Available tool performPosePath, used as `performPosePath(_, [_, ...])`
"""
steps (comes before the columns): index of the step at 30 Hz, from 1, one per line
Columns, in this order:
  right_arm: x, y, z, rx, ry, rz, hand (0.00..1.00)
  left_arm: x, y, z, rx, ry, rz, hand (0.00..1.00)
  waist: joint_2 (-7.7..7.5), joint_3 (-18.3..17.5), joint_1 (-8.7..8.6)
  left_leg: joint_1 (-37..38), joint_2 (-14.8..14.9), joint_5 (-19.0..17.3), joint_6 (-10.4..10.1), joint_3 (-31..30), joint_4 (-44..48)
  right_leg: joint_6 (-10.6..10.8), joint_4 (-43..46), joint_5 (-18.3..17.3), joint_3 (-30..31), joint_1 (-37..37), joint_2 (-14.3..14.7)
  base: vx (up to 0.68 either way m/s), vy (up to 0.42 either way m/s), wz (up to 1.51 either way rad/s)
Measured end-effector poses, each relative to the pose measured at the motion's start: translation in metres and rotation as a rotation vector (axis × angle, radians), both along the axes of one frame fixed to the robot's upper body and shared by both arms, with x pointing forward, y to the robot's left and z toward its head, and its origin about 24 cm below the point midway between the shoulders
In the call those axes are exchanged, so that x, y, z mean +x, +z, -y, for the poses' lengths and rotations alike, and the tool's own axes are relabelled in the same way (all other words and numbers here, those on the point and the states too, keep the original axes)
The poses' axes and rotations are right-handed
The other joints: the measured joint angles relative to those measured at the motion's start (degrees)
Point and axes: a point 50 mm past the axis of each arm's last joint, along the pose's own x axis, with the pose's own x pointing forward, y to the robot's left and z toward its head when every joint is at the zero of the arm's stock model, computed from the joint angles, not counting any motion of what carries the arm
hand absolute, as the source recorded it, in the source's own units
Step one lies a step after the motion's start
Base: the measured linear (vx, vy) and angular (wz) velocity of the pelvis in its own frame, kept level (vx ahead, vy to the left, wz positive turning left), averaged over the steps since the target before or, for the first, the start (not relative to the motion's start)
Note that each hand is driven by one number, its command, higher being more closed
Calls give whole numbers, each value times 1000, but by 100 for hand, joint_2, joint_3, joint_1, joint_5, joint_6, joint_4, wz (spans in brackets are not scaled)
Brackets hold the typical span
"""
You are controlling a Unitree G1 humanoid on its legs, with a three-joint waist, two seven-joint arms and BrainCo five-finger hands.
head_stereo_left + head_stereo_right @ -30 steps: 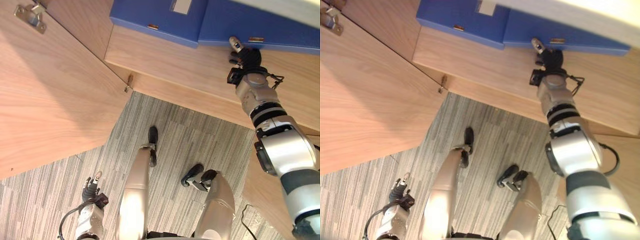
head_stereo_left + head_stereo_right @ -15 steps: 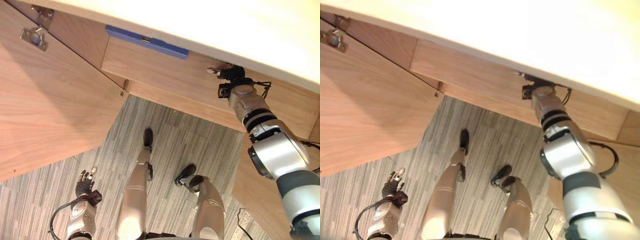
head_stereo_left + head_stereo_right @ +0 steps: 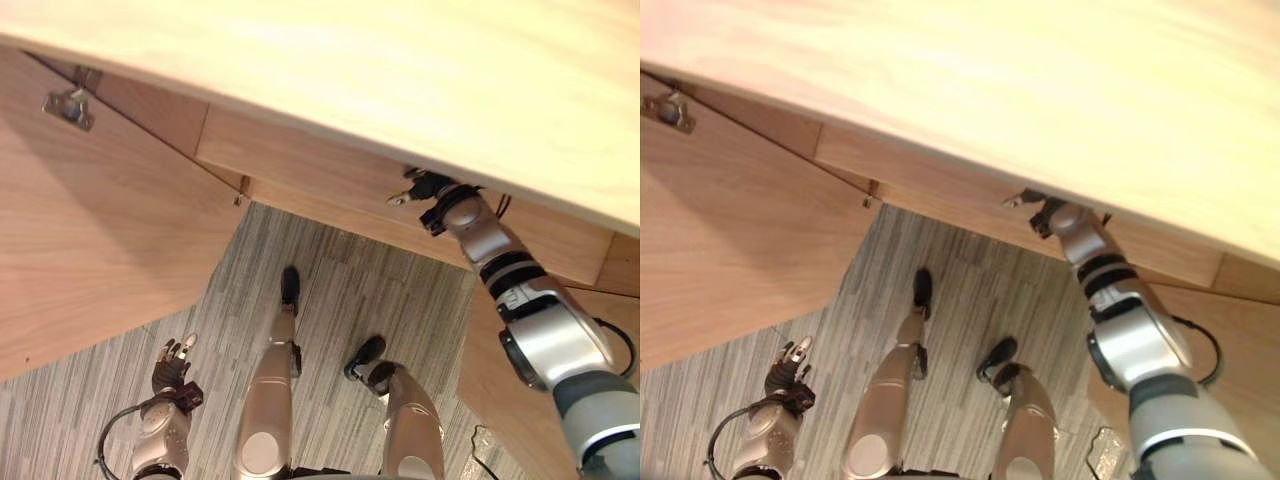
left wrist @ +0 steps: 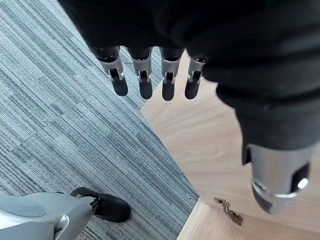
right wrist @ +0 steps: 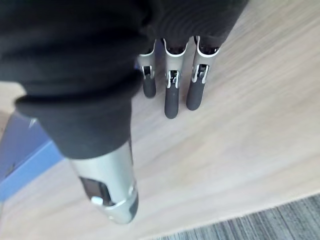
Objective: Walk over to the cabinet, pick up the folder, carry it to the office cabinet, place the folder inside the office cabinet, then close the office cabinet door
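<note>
A blue folder (image 5: 22, 150) lies on the wooden cabinet shelf (image 5: 240, 130), its corner showing beside my right hand (image 5: 170, 95). That hand (image 3: 425, 188) reaches in at the shelf's front, just under the edge of a pale wooden panel (image 3: 400, 80), with its fingers straight and nothing held. The panel hides the folders in the eye views. My left hand (image 3: 172, 365) hangs low over the carpet with relaxed fingers (image 4: 145, 80) and is empty.
The cabinet's left door (image 3: 100, 250) stands open, with a metal hinge (image 3: 68, 105) near its top. A wooden panel (image 3: 520, 400) stands at the lower right. Grey striped carpet (image 3: 330, 290) covers the floor in front of the cabinet.
The pale panel has spread down across the top of the view and hidden the blue folders. My right hand has drawn left and back toward the shelf's front. The left hand stays low.
</note>
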Motion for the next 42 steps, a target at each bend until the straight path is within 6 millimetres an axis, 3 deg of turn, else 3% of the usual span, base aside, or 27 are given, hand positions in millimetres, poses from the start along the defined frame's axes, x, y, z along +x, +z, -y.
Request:
performPosePath(6, [-6, -33, -11, -106, 82, -130, 0, -4, -6, 1, 0, -28, -31, 0, -1, -2, 1, 450, 51, -27, -65, 4, -7, 31, -485, 183, 87, 575, 186, 82, -50, -9])
performPosePath(9, [-10, -51, -2, -83, 51, -206, 0, -4, -5, 0, 5, -31, -33, 0, -1, -2, 34, 680, 52, -63, -110, -2, 1, 46, -665, 253, 107, 868, 231, 60, 11, 0])
performPosePath(12, [-19, -79, 10, -8, -12, -308, 0, -8, -8, -4, 16, -35, -57, 0, -1, -1, 42, 960, 34, -113, -163, -5, 107, 70, -799, 294, 125, 1254, 254, 44, 9, 4])
performPosePath(14, [-32, -107, 18, 109, -91, -396, 0, -14, -15, -6, 18, -30, -98, 0, 0, -2, 50, 1183, 61, -166, -214, -7, 290, 58, -944, 355, 145, 1606, 329, 2, -4, -2])
performPosePath(15, [-34, -111, 19, 122, -97, -404, 0, -15, -15, -6, 18, -31, -103, 0, 0, -2, 50, 1209, 69, -167, -213, -9, 304, 53, -968, 369, 145, 1646, 343, -27, -13, -8])
performPosePath(18, [-54, -144, 22, 277, -172, -479, 0, -21, -22, -3, 10, -47, -146, 0, 21, -87, 7, 1410, 168, -172, -207, -28, 328, 13, -1131, 445, 143, 1915, 471, -49, 1, -4])
performPosePath(20, [-83, -183, 28, 430, -280, -571, 0, -25, -29, 4, -8, -53, -181, 0, 32, -319, -8, 1478, 212, -172, -205, -67, 324, 0, -1171, 455, 112, 2014, 556, -49, 10, 5])
performPosePath(23, [-114, -216, 28, 549, -394, -650, 0, -32, -38, 10, -34, -51, -222, 0, 62, -495, -42, 1622, 237, -171, -204, -67, 352, -44, -1251, 447, 106, 2168, 594, -64, 8, 2])
performPosePath(25, [-135, -236, 25, 634, -510, -666, 0, -32, -42, 20, -65, -36, -230, 0, 24, -576, -58, 1406, 280, -984, -12, 28, 1486, -75, -1431, 609, 118, 2334, 548, -10, 83, -23])
performPosePath(26, [-145, -244, 23, 669, -564, -670, 0, -35, -45, 25, -87, -21, -239, 0, 27, -582, -104, 1246, 298, -1621, 7, 38, 2522, -7, -1465, 669, 187, 2454, 528, 54, 136, -37])
performPosePath(27, [-170, -262, 21, 697, -647, -706, 0, -43, -52, 33, -106, -17, -271, 0, 54, -751, -176, 1196, 348, -2189, 6, 29, 3473, 68, -1533, 724, 282, 2611, 542, 69, 167, -39])
performPosePath(29, [-197, -279, 20, 710, -715, -756, 0, -51, -57, 39, -104, -28, -312, 0, 87, -1051, -273, 1254, 377, -2383, -26, 1, 3344, 152, -1684, 815, 447, 2620, 684, 61, 169, -30])
performPosePath(30, [-208, -286, 18, 731, -754, -780, 0, -49, -57, 40, -91, -44, -314, 0, 9, -1143, -328, 1385, 310, -2397, -30, -7, 3015, 143, -1864, 903, 503, 2604, 697, 17, 137, -28])
performPosePath(31, [-221, -293, 16, 774, -810, -804, 0, -42, -56, 47, -44, -121, -327, 0, -112, -1212, -396, 1686, 98, -2227, 114, -49, 2235, 120, -2235, 1162, 652, 2619, 678, 2, 130, -20])
performPosePath(32, [-226, -295, 15, 784, -830, -812, 0, -41, -56, 52, -30, -155, -335, 0, -145, -1232, -441, 1785, 30, -2096, 113, -15, 1993, 141, -2320, 1248, 692, 2621, 644, -32, 93, -15])
performPosePath(36, [-264, -311, 16, 838, -950, -864, 0, -49, -65, 77, 9, -313, -400, 0, -108, -1393, -676, 2609, -323, -1308, 234, 150, 378, 212, -2405, 1358, 801, 2614, 394, -37, 47, -4])
performPosePath(38, [-280, -316, 14, 890, -1020, -868, 0, -51, -68, 82, 33, -352, -423, 0, -108, -1416, -718, 2928, -332, -1074, 220, 287, -167, 237, -2348, 1391, 939, 2574, 403, -1, 20, -39])
performPosePath(42, [-291, -317, 17, 928, -1087, -829, 0, -55, -72, 87, 69, -402, -467, 0, -195, -1501, -824, 3284, -353, -1068, 271, 775, -315, 254, -2213, 1414, 1379, 2512, 361, -14, 31, -60])
